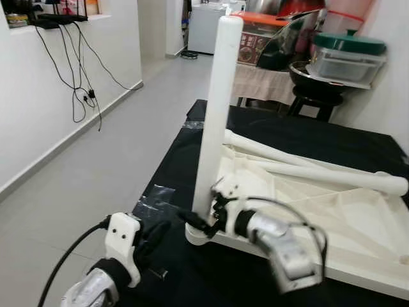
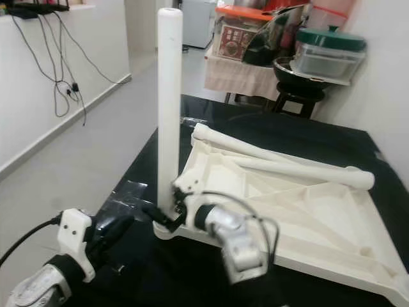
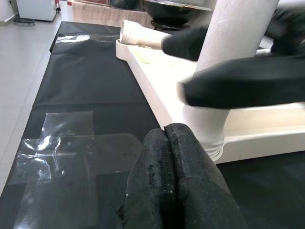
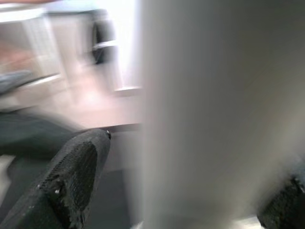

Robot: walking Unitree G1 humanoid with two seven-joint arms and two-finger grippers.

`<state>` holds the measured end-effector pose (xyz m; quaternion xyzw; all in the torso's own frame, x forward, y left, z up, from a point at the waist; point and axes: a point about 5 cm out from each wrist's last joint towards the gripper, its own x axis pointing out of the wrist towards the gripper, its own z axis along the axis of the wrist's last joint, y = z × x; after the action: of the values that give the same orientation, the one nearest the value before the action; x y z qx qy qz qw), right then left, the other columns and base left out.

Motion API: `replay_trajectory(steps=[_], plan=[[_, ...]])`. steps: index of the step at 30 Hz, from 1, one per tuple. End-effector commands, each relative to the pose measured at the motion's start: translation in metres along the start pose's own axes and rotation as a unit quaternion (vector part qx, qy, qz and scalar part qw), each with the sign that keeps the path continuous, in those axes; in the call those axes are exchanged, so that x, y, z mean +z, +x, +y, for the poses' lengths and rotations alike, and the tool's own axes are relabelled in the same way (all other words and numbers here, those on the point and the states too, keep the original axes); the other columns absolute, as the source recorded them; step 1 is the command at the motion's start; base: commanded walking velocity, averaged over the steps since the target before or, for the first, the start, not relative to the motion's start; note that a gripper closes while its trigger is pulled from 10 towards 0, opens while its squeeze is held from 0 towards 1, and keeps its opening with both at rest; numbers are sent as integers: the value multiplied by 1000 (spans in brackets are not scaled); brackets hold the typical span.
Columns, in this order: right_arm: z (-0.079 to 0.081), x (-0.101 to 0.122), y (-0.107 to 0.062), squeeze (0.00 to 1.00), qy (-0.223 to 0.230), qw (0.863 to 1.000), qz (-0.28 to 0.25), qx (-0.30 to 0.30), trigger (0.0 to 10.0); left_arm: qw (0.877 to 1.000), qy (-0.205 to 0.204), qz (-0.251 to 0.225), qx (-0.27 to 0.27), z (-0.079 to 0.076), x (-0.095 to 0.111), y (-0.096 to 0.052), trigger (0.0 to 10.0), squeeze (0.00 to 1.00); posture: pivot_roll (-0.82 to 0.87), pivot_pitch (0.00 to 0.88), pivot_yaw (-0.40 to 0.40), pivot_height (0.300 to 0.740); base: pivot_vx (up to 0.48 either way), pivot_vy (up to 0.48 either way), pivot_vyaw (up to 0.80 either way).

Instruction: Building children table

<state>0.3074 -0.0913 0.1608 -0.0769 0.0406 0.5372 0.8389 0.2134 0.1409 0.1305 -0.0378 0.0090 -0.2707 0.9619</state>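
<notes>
Over black table (image 1: 160,211), right gripper (image 1: 203,220) astride upright leg (image 1: 216,115).

Pale grey tiled floor (image 1: 115,160) runs to 12 o'clock. White wall (image 1: 38,96) at 9 o'clock, black cables (image 1: 80,83) dangling from its ledge. Black-covered counter (image 1: 307,137) at centre, clear tape patch (image 1: 153,198) at its near edge. At 1 o'clock, cloth-draped side table (image 1: 262,83); green-lidded clear plastic container (image 1: 348,54) beside it.

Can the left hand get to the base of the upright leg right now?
Probably yes: the left hand hovers over bare black cover beside the upright leg's base, though the right hand already straddles it.
</notes>
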Motion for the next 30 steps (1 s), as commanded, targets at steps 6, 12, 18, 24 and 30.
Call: replay_trajectory(steps=[6, 12, 18, 24, 30], plan=[[-20, 7, -1, 0, -3, 995, 5, 99, 10000, 1000, -10, 14, 2, 1, -8, 3, 10000, 0, 122, 0, -122, 740, 0, 0, 0], [-38, 12, 3, 0, 48, 989, -5, 140, 0, 1000, -13, 19, 1, 2, -11, 5, 10000, 0, 132, 0, -125, 740, 0, 0, 0], [-38, 8, 0, 0, 61, 983, 1, 172, 0, 1000, -14, 19, 0, 2, -11, 6, 10000, 0, 129, 0, -124, 740, 0, 0, 0], [-39, 8, -3, 0, 52, 983, -1, 175, 0, 1000, -16, 19, -1, 2, -11, 6, 10000, 0, 125, 0, -122, 740, 0, 0, 0], [-40, 6, -10, 0, 23, 993, -20, 116, 0, 1000, -17, 16, -2, 0, -8, 4, 10000, 0, 116, 0, -122, 740, 0, 0, 0]])
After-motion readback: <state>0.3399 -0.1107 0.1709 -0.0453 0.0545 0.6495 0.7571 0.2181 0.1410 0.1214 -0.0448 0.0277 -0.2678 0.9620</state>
